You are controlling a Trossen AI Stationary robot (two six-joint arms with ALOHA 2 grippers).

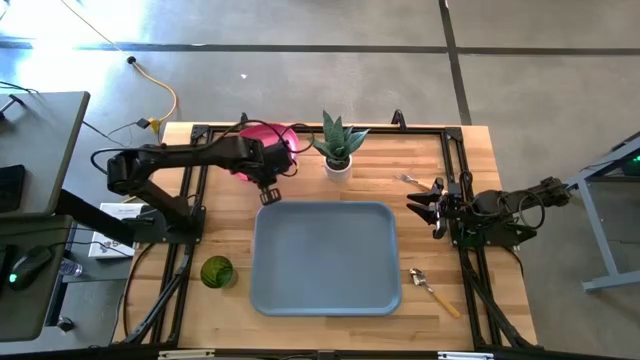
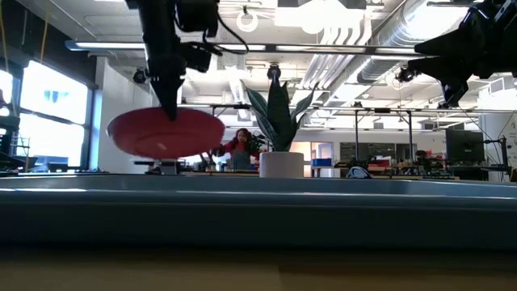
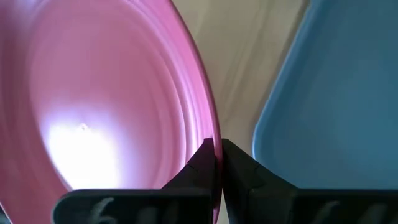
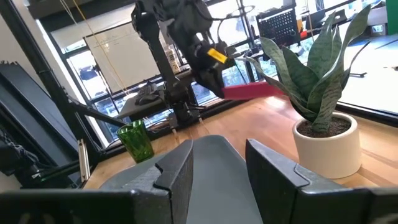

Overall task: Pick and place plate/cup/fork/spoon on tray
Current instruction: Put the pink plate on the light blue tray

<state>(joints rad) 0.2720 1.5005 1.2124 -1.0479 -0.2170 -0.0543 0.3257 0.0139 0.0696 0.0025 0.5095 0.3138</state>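
My left gripper [image 1: 269, 193] is shut on the pink-red plate [image 1: 262, 148], which it holds in the air at the tray's far left corner; the plate also shows in the low view [image 2: 166, 132]. The grey-blue tray [image 1: 325, 257] lies in the table's middle. The green cup [image 1: 216, 271] stands left of the tray. The spoon [image 1: 432, 290] lies right of the tray near the front. The fork [image 1: 408, 180] lies at the far right. My right gripper [image 1: 430, 210] hangs open and empty above the table's right side. My left gripper pinches the plate's rim [image 3: 214, 134] between its two fingers, one finger on the plate's upper face and one beneath it. The fingers point down in the low view. The plate is lifted clear of the table, roughly level [image 2: 166, 132].
A white pot with a spiky green plant [image 1: 338, 148] stands at the far edge, right of the plate. A black frame [image 1: 455, 180] runs around the table's edge. A person shows far behind the table [image 2: 239, 149].
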